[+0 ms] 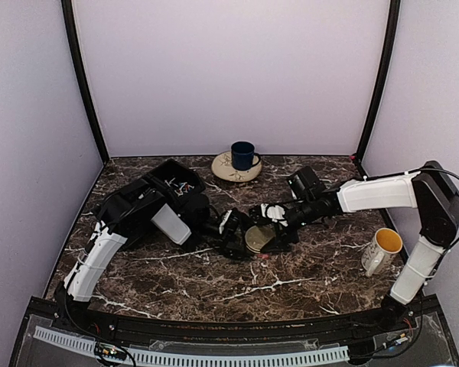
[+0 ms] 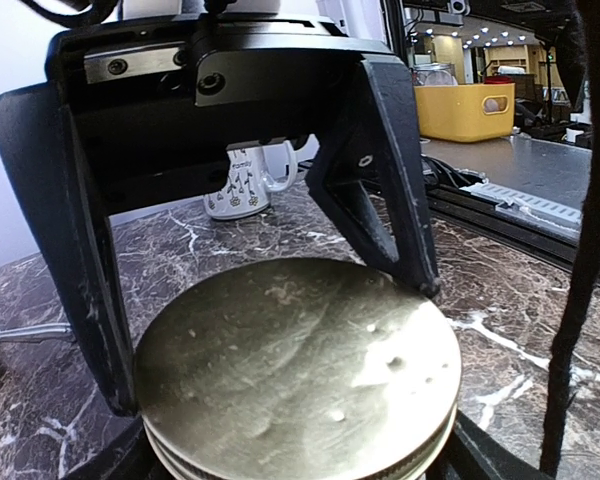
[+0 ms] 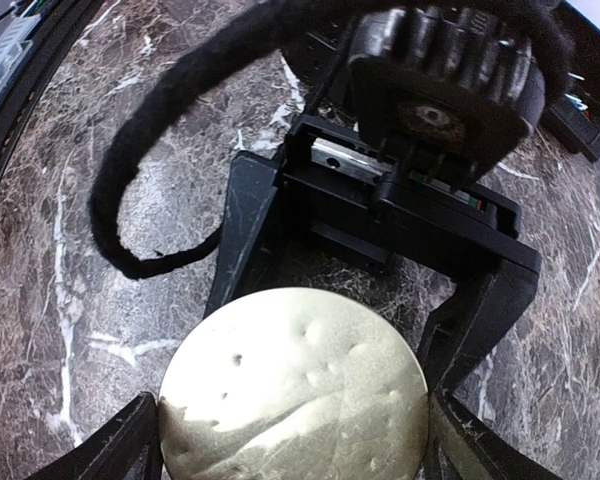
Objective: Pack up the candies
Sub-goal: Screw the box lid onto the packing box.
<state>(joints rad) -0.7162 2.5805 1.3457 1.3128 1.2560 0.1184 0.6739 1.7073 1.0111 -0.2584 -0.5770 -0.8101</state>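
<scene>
While the candies [image 1: 185, 186] sit as tiny coloured specks in the black tray [image 1: 173, 165] behind the left arm, well apart from both grippers, the left gripper [image 2: 272, 342], spread wide, clamps the jar below the gold lid [image 2: 310, 390]. The right gripper [image 3: 295, 442] flanks the lid, but contact cannot be told.

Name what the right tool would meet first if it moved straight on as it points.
Probably the gold lid, sitting between its fingers; just beyond, the left tool faces it across that lid. Depth is unclear.

White arm shells [image 1: 375, 193], black joints [image 1: 440, 202], black gripper [image 2: 275, 345], fuzzy cable [image 3: 108, 195].
</scene>
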